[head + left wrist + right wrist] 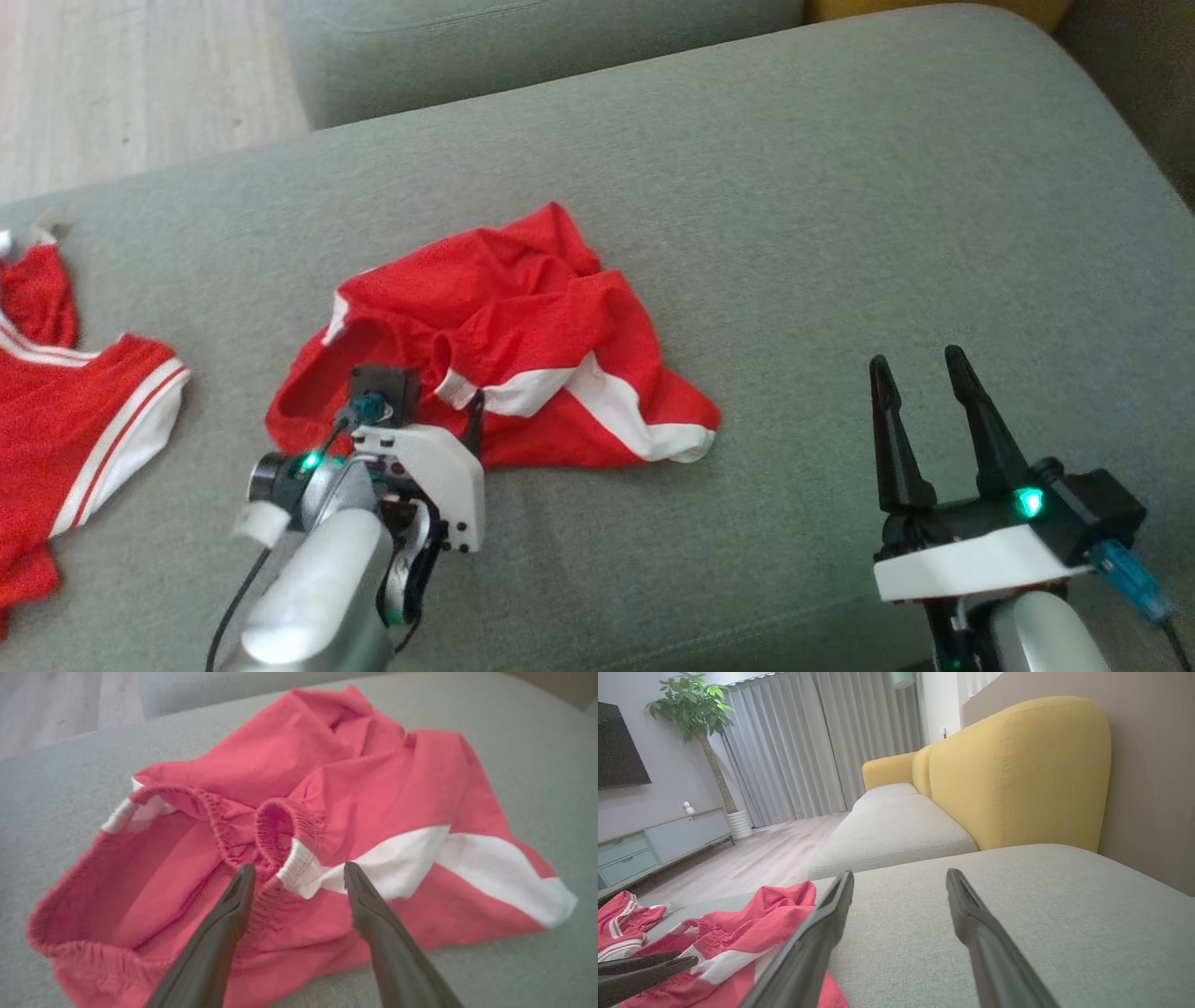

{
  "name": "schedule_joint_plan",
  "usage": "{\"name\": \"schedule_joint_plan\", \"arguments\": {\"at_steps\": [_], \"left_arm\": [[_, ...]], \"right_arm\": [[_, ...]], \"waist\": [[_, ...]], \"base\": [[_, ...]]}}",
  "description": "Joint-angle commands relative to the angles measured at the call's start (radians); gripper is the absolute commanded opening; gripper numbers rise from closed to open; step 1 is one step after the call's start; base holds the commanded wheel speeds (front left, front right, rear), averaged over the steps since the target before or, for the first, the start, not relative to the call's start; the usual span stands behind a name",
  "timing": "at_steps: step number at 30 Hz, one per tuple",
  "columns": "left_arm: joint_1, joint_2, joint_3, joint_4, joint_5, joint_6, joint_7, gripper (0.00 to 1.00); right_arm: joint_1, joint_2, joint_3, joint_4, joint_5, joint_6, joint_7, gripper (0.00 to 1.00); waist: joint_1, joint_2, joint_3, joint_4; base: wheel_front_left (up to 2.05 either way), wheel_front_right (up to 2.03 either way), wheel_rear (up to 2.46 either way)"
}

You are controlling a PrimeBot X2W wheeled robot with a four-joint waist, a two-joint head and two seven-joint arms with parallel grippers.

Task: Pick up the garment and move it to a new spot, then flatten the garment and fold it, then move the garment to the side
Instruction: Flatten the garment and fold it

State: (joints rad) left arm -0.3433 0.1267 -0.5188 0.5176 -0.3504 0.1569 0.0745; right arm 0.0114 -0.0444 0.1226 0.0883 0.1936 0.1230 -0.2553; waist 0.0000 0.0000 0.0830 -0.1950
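A: Red crumpled fabric shorts with a white stripe (pixel 509 341), where are they?
B: Heaped mid-cushion on the grey fabric sofa seat (pixel 840 205), well off its far edge.
A: And the left gripper (pixel 299 872)?
B: Jaws spread, tips at the elastic waistband (pixel 273 833), grasping nothing.
A: The right gripper (pixel 920 366)?
B: Spread too, empty, over bare seat nearer the right edge.
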Motion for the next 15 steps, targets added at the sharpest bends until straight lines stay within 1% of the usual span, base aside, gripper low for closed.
{"name": "schedule_joint_plan", "arguments": {"at_steps": [1, 4, 7, 8, 9, 10, 13, 15], "left_arm": [[-0.058, 0.027, 0.022, -0.003, 0.011, -0.005, 0.019, 1.00], [-0.074, 0.036, 0.020, 0.016, 0.011, -0.012, 0.028, 1.00], [-0.092, 0.041, 0.011, 0.032, 0.005, -0.041, 0.034, 1.00], [-0.097, 0.040, 0.008, 0.035, 0.001, -0.051, 0.038, 0.96], [-0.100, 0.035, 0.006, 0.037, -0.007, -0.062, 0.044, 0.40], [-0.103, 0.032, 0.003, 0.034, -0.013, -0.072, 0.045, 0.00], [-0.102, 0.018, 0.002, 0.024, -0.034, -0.089, 0.045, 0.00], [-0.097, 0.016, 0.004, 0.010, -0.039, -0.090, 0.030, 0.00]], "right_arm": [[-0.026, -0.006, 0.020, -0.027, 0.002, 0.008, -0.006, 1.00], [-0.022, -0.006, 0.016, -0.027, 0.000, 0.008, -0.006, 1.00], [-0.018, -0.006, 0.012, -0.030, -0.001, 0.008, -0.006, 1.00], [-0.015, -0.006, 0.011, -0.031, -0.001, 0.008, -0.006, 1.00], [-0.013, -0.006, 0.010, -0.031, -0.001, 0.008, -0.006, 1.00], [-0.011, -0.006, 0.010, -0.031, -0.001, 0.008, -0.006, 1.00], [-0.009, -0.006, 0.008, -0.031, 0.002, 0.008, -0.006, 1.00], [-0.007, -0.006, 0.007, -0.031, 0.002, 0.008, -0.006, 1.00]], "waist": [[0.0000, 0.0000, -0.003, -0.016], [0.0000, 0.0000, -0.002, -0.023], [0.0000, 0.0000, 0.002, -0.027], [0.0000, 0.0000, 0.003, -0.027], [0.0000, 0.0000, 0.003, -0.025], [0.0000, 0.0000, 0.003, -0.022], [0.0000, 0.0000, 0.003, -0.007], [0.0000, 0.0000, 0.000, 0.006]], "base": [[0.00, 0.00, 0.00], [0.00, 0.00, 0.00], [0.00, 0.00, 0.00], [0.00, 0.00, 0.00], [0.00, 0.00, 0.00], [0.00, 0.00, 0.00], [0.00, 0.00, 0.00], [0.00, 0.00, 0.00]]}}
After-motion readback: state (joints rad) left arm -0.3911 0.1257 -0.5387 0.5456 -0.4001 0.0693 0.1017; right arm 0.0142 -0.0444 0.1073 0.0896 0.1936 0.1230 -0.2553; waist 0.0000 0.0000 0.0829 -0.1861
